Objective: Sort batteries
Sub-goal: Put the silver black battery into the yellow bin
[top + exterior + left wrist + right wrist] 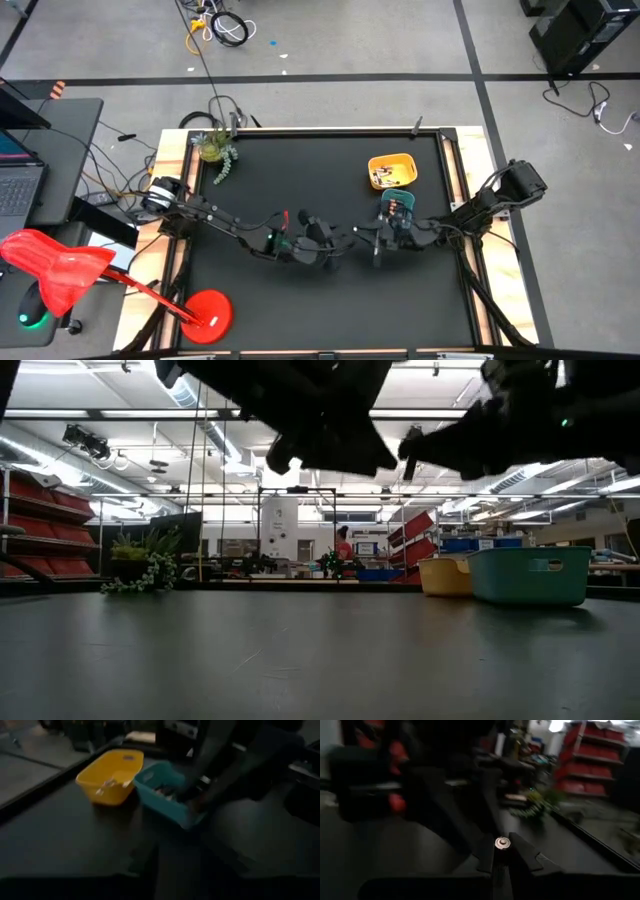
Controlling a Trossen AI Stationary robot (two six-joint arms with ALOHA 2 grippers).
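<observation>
The black table (320, 300) fills the middle of the high view, and the teal tray (398, 204) on it serves as the landmark. The left arm (215, 215) reaches in from the table's left edge toward the centre, and the right arm (480, 205) comes in from the right edge, passing just in front of the teal tray. Both are raised above the surface; in the low view they show only as dark shapes overhead.

The yellow tray (392, 169) sits just behind the teal tray, touching or nearly touching it. In the left wrist view the two stand side by side, and batteries (111, 783) lie in the yellow tray, pale against its floor. More batteries (400, 207) lie inside the teal tray. A small green plant (215, 148) stands at the far left corner of the table, well apart from the teal tray.

The left gripper (322, 240) hangs over the table's middle, to the left of the teal tray; whether its fingers are apart or together cannot be told. The right gripper (502, 846) is near the front left corner of the teal tray, its two dark fingers clamped on a single battery (502, 842), whose round silver end shows between the tips.
</observation>
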